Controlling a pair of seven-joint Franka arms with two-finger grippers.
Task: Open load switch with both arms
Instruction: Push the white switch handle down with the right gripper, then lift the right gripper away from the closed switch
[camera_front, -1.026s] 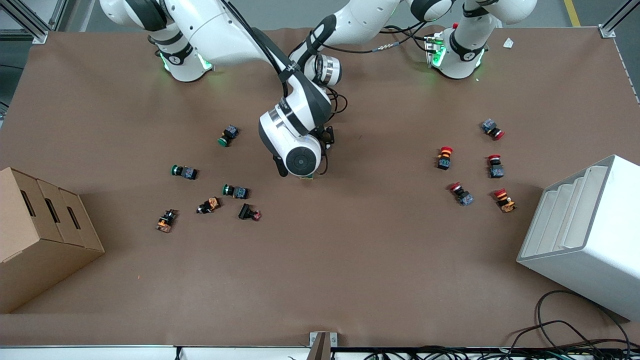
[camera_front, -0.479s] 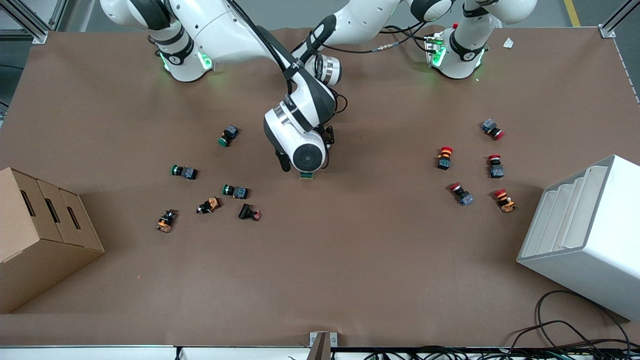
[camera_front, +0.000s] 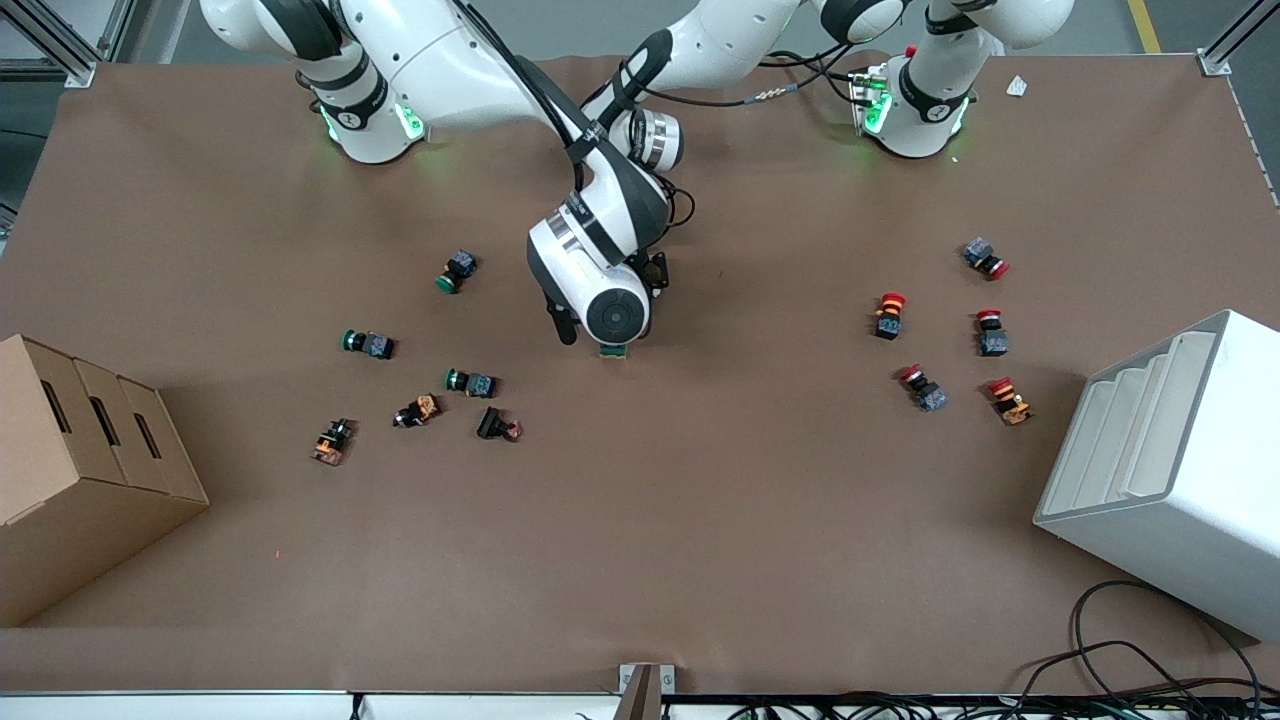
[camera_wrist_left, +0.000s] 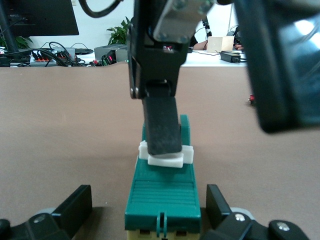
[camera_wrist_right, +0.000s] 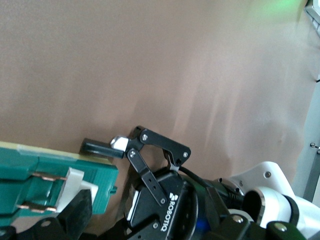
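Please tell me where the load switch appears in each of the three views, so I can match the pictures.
Front view: only the green end of the load switch peeks out below the right arm's wrist, mid-table.
Left wrist view: low centre, between the open left gripper; another finger presses its white lever.
Right wrist view: lower corner.
Shared landmark: the brown table.
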